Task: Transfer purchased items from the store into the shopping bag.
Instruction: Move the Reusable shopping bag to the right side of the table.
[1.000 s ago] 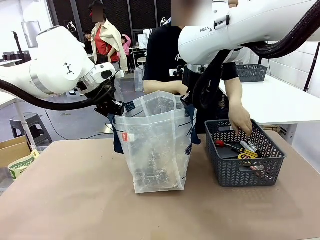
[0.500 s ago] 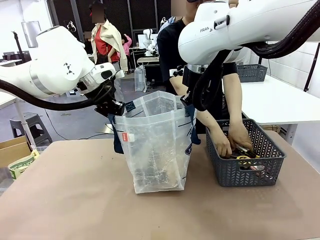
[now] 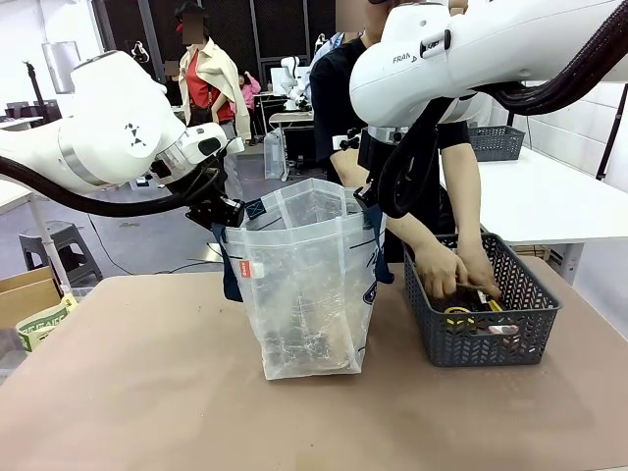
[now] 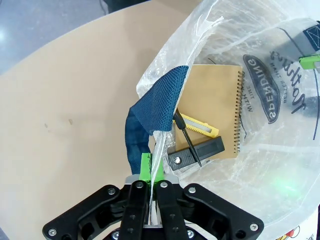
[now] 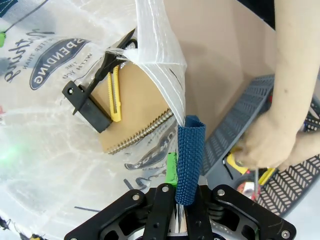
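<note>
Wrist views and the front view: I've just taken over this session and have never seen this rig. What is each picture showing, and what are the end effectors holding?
Two white robot arms work at a brown table. The front view looks across the table at a person. Each wrist view looks along one arm's own two fingers.

The left end effector is shut on the rim of the clear shopping bag at one navy strap. The right end effector is shut on the strap at the opposite side. Together they hold the bag's mouth open.

Inside the bag lie a brown spiral notebook, a yellow cutter and a black tool.

Beside the bag stands a dark grey basket. Both of the person's hands are in it, among small items.
</note>
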`<move>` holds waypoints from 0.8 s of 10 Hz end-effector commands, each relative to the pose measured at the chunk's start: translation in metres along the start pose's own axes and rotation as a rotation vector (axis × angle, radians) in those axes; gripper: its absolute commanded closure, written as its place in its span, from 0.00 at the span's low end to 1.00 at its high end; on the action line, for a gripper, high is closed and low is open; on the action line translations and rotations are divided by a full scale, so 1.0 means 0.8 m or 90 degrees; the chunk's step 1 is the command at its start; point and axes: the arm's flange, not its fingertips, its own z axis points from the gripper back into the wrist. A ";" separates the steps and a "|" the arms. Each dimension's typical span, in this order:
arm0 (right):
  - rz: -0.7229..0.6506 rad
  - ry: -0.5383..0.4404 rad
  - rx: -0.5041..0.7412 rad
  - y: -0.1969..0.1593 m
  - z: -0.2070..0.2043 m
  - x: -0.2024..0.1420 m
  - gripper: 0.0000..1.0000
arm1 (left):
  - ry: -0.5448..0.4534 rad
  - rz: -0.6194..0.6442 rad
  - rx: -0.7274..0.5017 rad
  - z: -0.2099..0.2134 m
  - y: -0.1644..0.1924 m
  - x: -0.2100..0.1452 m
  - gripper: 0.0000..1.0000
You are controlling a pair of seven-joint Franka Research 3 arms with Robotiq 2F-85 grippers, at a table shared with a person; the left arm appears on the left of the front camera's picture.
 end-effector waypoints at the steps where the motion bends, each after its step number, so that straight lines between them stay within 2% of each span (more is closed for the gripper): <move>1: -0.001 0.001 -0.002 -0.002 0.000 -0.001 1.00 | -0.004 0.001 0.001 0.002 0.002 0.001 1.00; 8: -0.001 0.001 -0.002 -0.002 0.000 -0.001 1.00 | -0.004 0.001 0.001 0.002 0.002 0.001 1.00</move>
